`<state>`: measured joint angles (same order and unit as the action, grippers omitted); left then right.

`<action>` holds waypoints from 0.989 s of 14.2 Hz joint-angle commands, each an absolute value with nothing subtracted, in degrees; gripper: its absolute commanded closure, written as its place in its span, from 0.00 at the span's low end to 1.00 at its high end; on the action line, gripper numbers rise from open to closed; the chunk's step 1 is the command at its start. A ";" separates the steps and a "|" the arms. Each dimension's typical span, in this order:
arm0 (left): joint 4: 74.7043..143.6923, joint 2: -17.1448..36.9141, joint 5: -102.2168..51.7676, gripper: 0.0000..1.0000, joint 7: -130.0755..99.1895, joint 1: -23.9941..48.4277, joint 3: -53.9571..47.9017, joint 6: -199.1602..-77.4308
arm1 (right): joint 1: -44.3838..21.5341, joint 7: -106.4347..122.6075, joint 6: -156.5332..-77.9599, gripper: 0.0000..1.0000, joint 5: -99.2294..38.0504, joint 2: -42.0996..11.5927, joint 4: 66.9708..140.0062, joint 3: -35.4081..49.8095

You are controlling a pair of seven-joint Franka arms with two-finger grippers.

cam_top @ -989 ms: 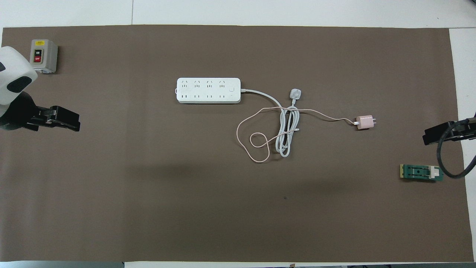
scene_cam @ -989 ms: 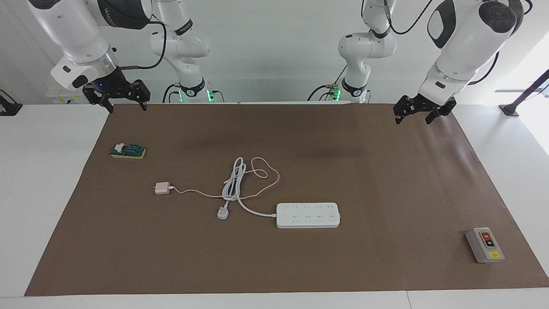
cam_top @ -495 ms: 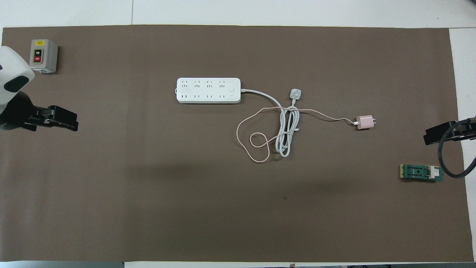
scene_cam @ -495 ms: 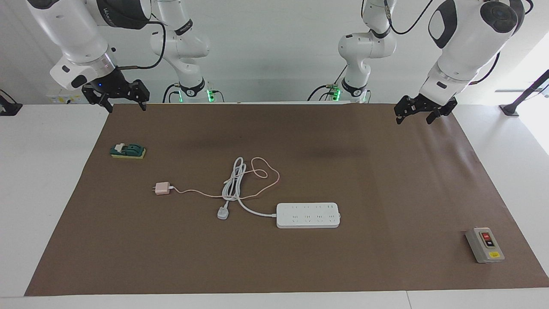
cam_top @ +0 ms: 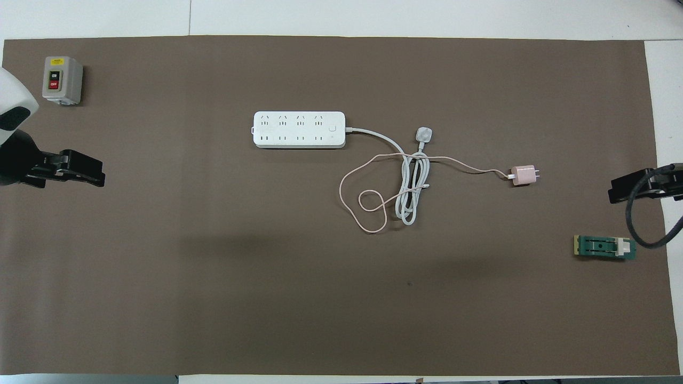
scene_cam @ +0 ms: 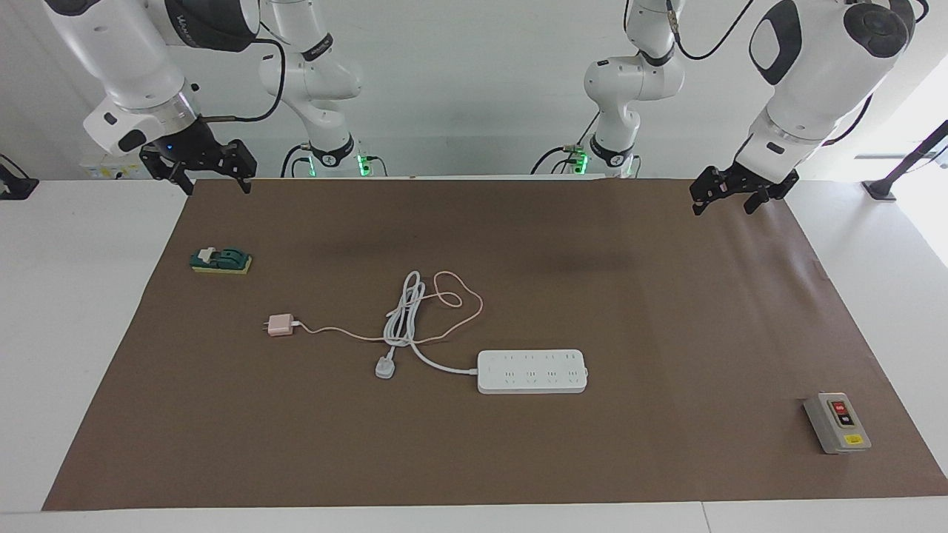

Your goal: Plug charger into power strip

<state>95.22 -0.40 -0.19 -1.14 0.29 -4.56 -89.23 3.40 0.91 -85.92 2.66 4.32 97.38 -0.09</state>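
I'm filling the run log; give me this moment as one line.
charger: on mat, unplugged | power strip: sockets empty | left gripper: open, raised | right gripper: open, raised

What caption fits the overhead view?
Pink charger lies unplugged beside the white power strip, cables tangled between.

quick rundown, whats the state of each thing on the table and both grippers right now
charger: unplugged, lying on the mat, pink cable trailing in loops
power strip: flat on the mat, no plug in any socket
white plug: loose on the mat, its cord bundled
grey switch box: resting untouched near the left arm's end
green part: resting near the right arm's end
left gripper: open, empty, raised
right gripper: open, empty, raised
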 commanded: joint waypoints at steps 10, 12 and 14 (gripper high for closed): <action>90.53 5.54 -9.81 0.00 -3.17 2.02 -7.38 -89.29 | 16.25 -33.72 -92.97 0.00 -21.60 -10.53 99.76 0.09; 90.27 7.72 -16.49 0.00 -3.08 1.67 -7.29 -89.56 | 16.69 -39.26 -95.79 0.00 -24.94 -12.65 100.28 0.09; 90.09 9.22 -23.00 0.00 -2.29 1.23 -7.12 -90.26 | 18.18 -39.38 -97.55 0.00 -27.67 -17.55 99.85 0.09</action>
<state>91.74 6.83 -18.03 -3.54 1.78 -7.39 -89.73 16.23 -37.72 -95.88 -24.76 -13.93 100.26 -0.54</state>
